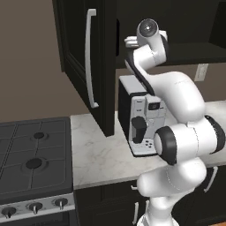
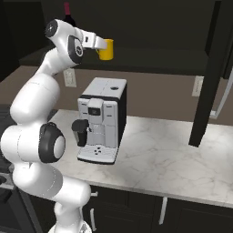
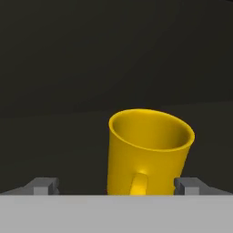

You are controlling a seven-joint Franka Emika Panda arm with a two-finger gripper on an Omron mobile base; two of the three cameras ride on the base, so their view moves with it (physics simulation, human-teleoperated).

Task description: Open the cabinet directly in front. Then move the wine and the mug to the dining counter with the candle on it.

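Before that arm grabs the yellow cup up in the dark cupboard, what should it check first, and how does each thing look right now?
1. Dark wall cabinet door swung open: ok.
2. Bright yellow cylindrical mug upright: ok, handle facing the camera.
3. Two-finger pincer open wide: ok, its fingers stand either side of the mug.
4. Fingers touching the mug: cannot tell.
5. Dark wine bottle with red top out of the way: ok, it stands behind the arm's wrist.
6. Grey coffee machine below the shelf: ok, well beneath.

A bright yellow cylindrical mug [image 3: 148, 152] shows against the black-brown panelled wall cabinet [image 1: 79, 53] with pale bar handles. At its 10 o'clock, a dark wine bottle [image 2: 68, 16] has a red neck. The white-grey marbled countertop [image 2: 173, 159] carries a silver-and-black coffee machine [image 2: 100, 120].
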